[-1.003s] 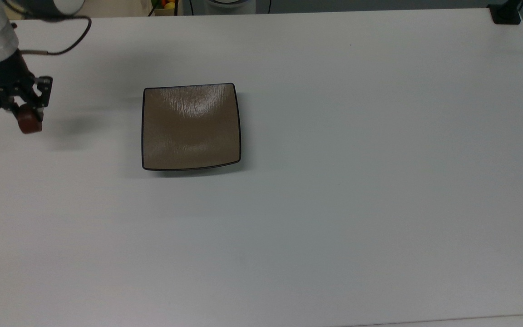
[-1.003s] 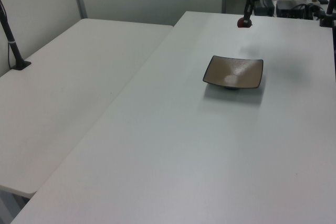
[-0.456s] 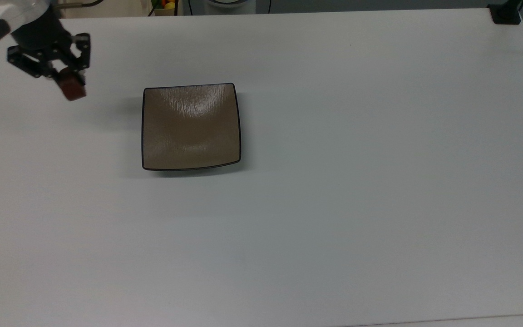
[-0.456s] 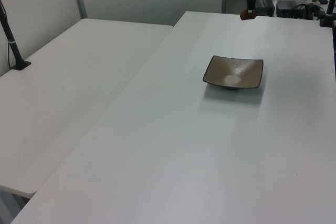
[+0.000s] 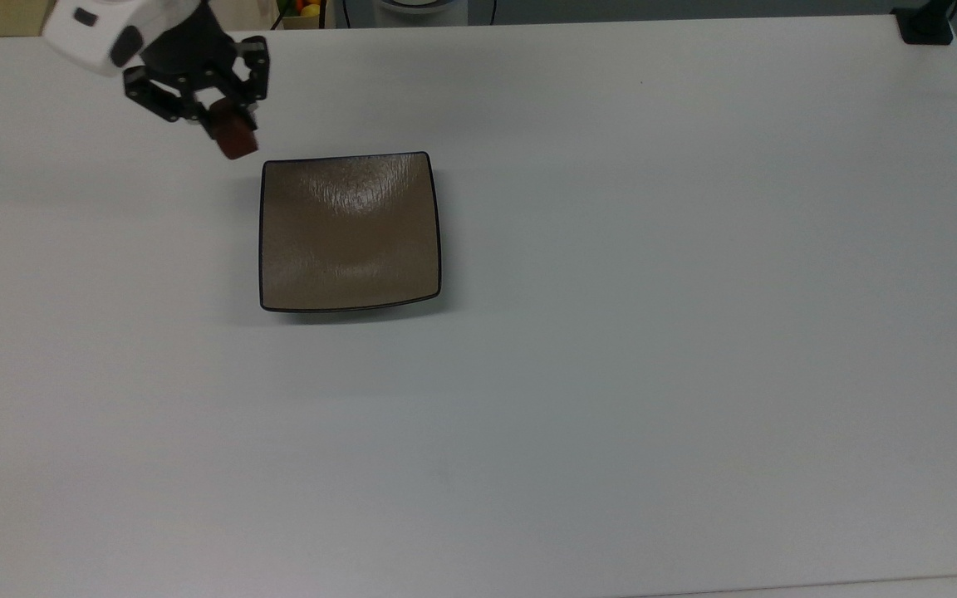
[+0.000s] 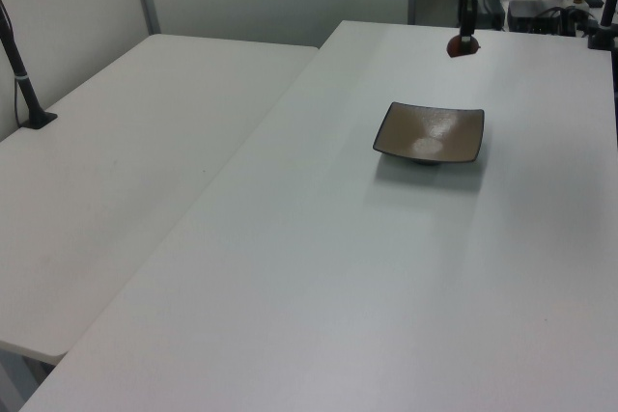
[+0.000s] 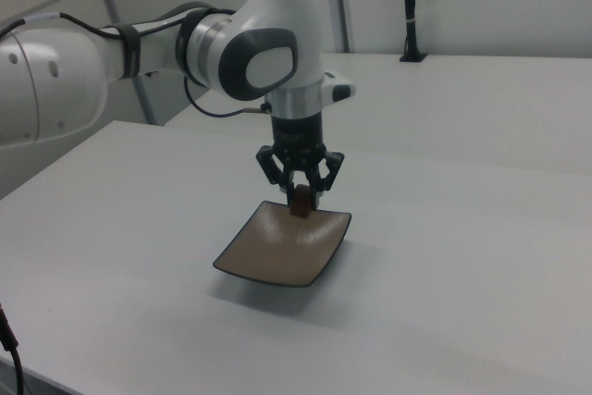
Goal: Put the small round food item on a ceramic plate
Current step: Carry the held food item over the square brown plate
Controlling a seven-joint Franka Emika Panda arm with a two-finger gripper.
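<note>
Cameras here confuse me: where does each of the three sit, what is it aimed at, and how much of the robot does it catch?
Top view: sits overhead, looking down on the white table; the end effector and wrist show at the top view's upper left.
Left view: sits raised near one table end, looking along it; the end effector hangs at the far end.
Right view: sits lower, opposite, facing the outer arm and end effector.
Shared: all three show the ceramic plate and the gripped small round food item.
</note>
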